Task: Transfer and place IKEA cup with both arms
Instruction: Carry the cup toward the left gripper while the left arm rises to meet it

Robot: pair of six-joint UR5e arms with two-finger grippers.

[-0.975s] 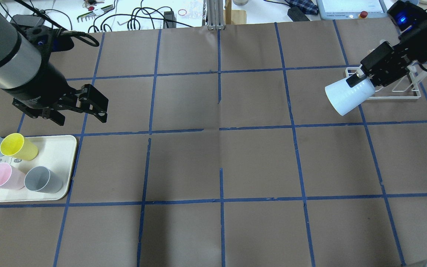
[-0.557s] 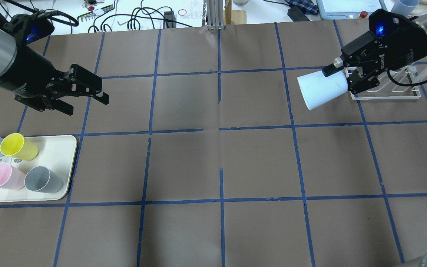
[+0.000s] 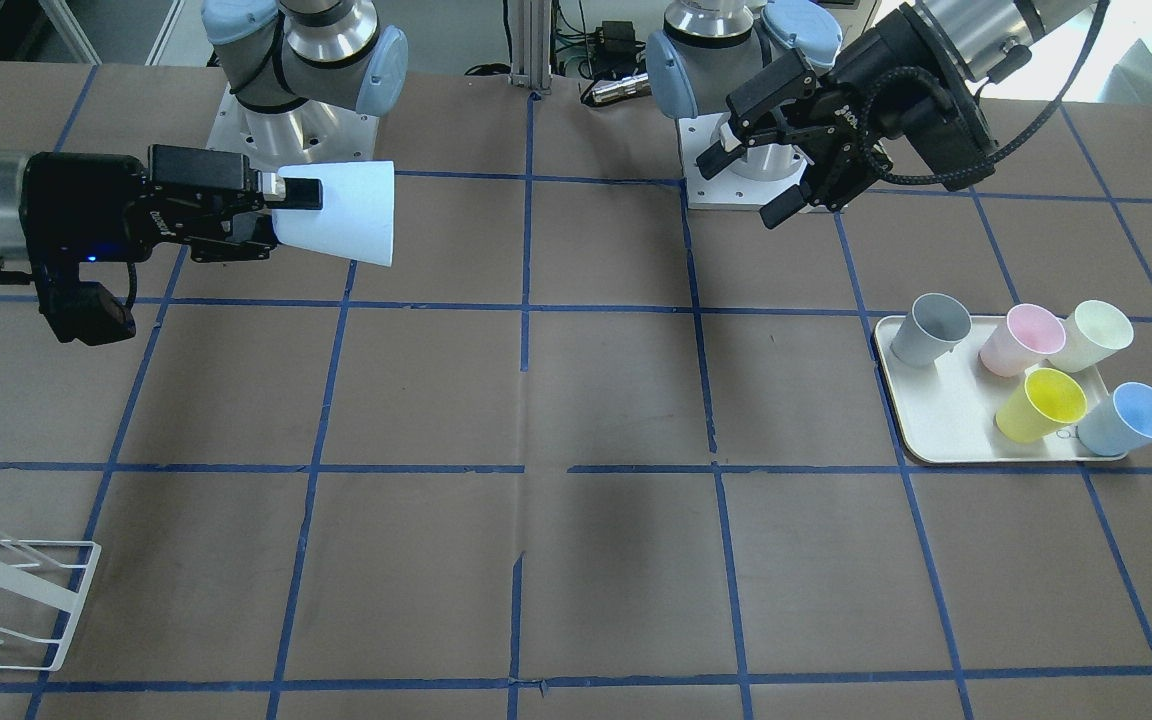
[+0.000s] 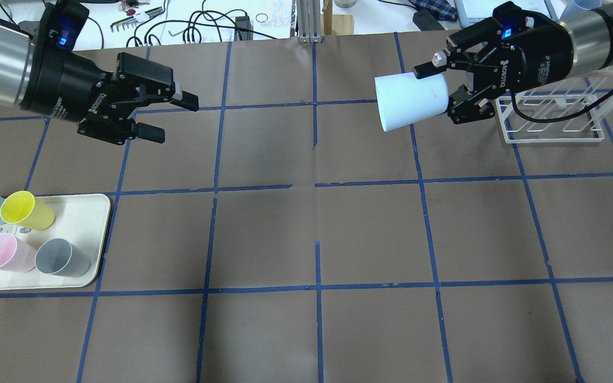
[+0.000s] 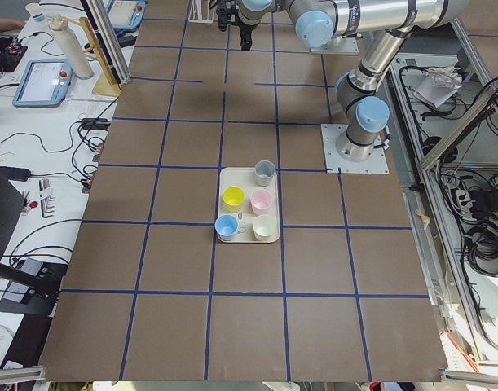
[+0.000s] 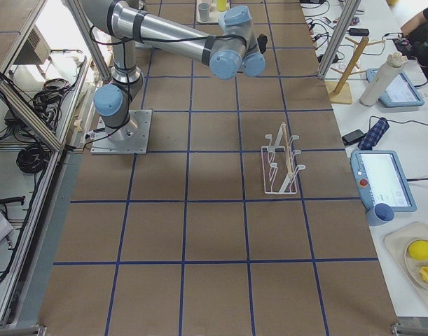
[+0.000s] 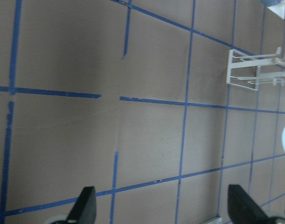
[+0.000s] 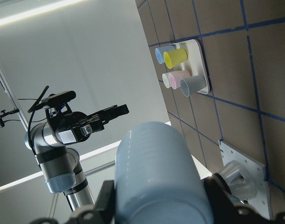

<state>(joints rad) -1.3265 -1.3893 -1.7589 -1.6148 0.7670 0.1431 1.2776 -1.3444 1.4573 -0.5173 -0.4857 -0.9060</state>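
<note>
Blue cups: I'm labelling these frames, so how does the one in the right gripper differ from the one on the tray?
The held cup hangs sideways, clamped in the right gripper; the tray cup stands upright on the tray, untouched. The held cup's mouth faces the left gripper; the tray cup's faces up. The held cup looks paler than the tray cup. Both are tapered, handleless.

Lit brightly and evenly from above in all 6 views. Throws only soft, smeared shadows across the middle of the table (image 3: 626, 540). Washes out the white bench (image 4: 104, 37) in the overhead view. Blurs the IKEA cup (image 8: 156, 182) close to the right wrist lens, under a glaring light strip (image 8: 30, 11). Looks soft and slightly dim in the left wrist view.
</note>
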